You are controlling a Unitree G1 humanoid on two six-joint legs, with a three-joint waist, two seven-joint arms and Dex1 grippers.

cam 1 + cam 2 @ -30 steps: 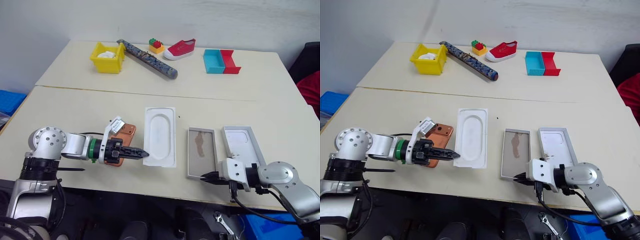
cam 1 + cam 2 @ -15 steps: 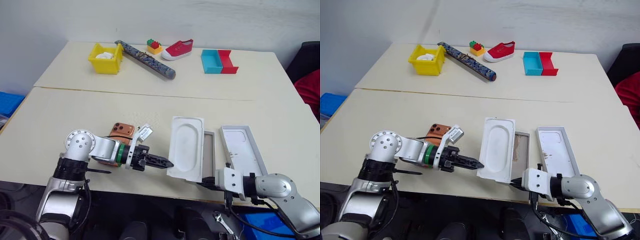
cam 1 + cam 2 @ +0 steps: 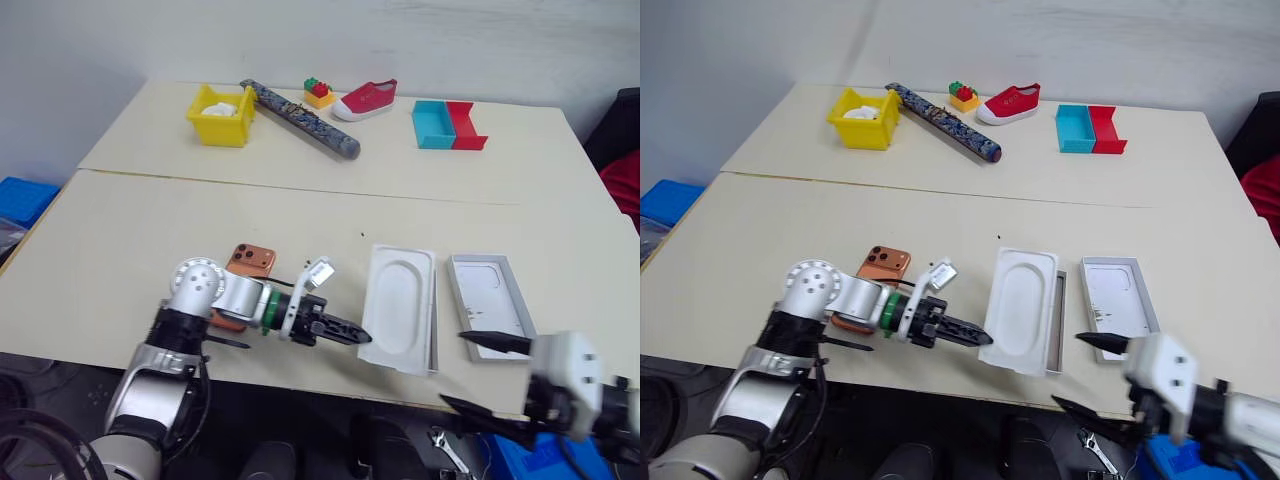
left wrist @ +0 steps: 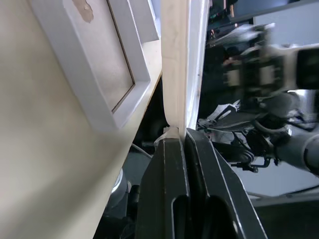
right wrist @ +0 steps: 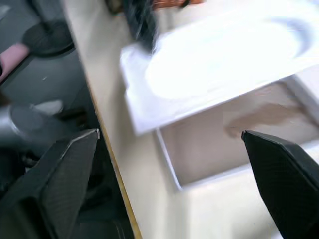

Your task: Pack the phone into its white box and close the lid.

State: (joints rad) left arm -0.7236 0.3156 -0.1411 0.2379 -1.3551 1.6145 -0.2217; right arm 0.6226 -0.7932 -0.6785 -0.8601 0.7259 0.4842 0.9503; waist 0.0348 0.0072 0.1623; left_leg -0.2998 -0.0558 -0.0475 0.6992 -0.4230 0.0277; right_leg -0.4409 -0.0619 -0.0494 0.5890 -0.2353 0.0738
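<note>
Three shallow trays near the front edge of the table (image 3: 150, 230): the thin white insert (image 3: 400, 318) with an oval recess, tilted over the white box (image 5: 239, 139) and covering most of it; the box's brownish floor bare in the right wrist view; the lid (image 3: 488, 306) just right of them, open side up, white inside and empty. Left gripper (image 3: 350, 334) pinched together on the near left edge of the insert, fingers (image 4: 169, 189) clamped on its thin rim. Right gripper (image 3: 480, 375) off the near edge of the table, right of the box, jaws spread wide and holding nothing. The phone (image 3: 245, 270) flat on the table left of the insert, back up, partly behind the left arm, outside the box.

Farther back, a yellow bin (image 3: 222, 112) with something white in it, a blue and red pair of bins (image 3: 448, 124), a red shoe (image 3: 365, 98), toy bricks (image 3: 320, 94) and a long patterned tube (image 3: 300, 118). Two pale tabletops set edge to edge, a plain wall (image 3: 320, 35) behind, a blue crate (image 3: 25, 200) on the floor at left.
</note>
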